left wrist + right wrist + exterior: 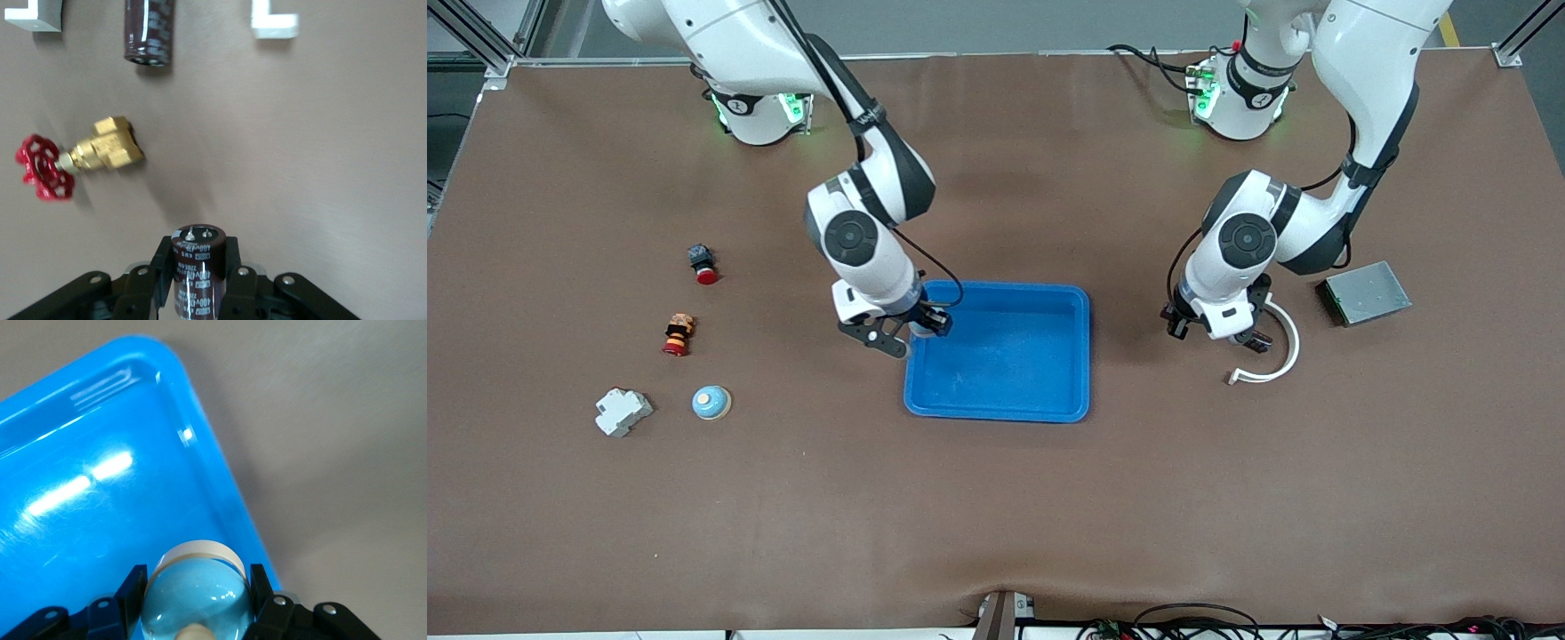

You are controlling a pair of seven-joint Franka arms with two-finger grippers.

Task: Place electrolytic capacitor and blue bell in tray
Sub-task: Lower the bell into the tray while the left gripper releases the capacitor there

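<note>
risk: the dark-brown cylindrical electrolytic capacitor (198, 270) could tip in a thin grip; the bell might clip the rim on release.
left gripper (197, 280): fingers clamped on the capacitor, away from the tray.
right gripper (197, 600): fingers closed round the pale-blue domed bell (197, 595), over the bright-blue plastic tray (80, 480), beside its rim.
</note>
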